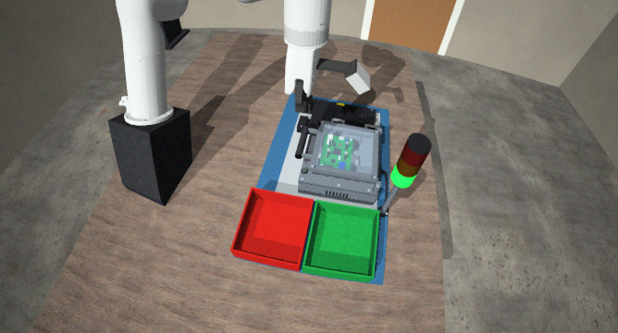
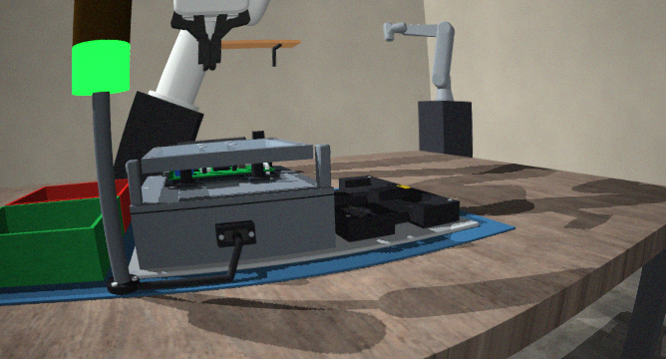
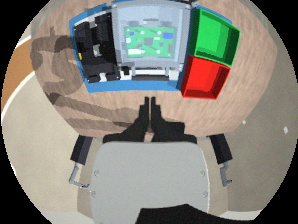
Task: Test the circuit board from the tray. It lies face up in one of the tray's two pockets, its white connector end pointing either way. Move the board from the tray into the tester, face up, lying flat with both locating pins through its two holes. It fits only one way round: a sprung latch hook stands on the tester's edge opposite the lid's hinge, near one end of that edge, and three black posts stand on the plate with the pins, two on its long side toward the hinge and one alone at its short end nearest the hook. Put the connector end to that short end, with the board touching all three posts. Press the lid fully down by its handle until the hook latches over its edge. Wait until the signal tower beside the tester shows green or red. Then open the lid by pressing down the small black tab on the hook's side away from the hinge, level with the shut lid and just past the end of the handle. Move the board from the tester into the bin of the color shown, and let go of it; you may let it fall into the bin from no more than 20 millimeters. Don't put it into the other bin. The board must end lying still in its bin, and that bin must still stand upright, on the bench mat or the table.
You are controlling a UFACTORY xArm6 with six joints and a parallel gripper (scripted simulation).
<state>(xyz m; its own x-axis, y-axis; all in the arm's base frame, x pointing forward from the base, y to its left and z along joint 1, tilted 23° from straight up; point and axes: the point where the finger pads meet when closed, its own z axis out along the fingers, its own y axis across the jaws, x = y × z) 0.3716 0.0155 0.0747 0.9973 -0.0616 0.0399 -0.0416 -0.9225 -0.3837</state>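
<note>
The green circuit board [image 1: 338, 152] lies face up in the grey tester [image 1: 342, 163], under the see-through lid [image 2: 224, 151], which lies level over it. The board also shows in the wrist view [image 3: 152, 38]. The signal tower [image 1: 403, 175] beside the tester shows green [image 2: 100, 66]. My gripper [image 1: 301, 93] is shut and empty. It hangs high above the mat, over the tester's handle side near the tray, fingers pointing down [image 2: 209, 59]; its closed fingers also show in the wrist view [image 3: 150, 112]. The black tray [image 1: 342, 112] behind the tester holds no board.
The red bin [image 1: 273, 228] and the green bin [image 1: 342, 241] stand side by side in front of the tester on the blue mat. My arm's black base block [image 1: 150, 154] stands to the left. A second arm [image 2: 439, 59] stands far off behind the table.
</note>
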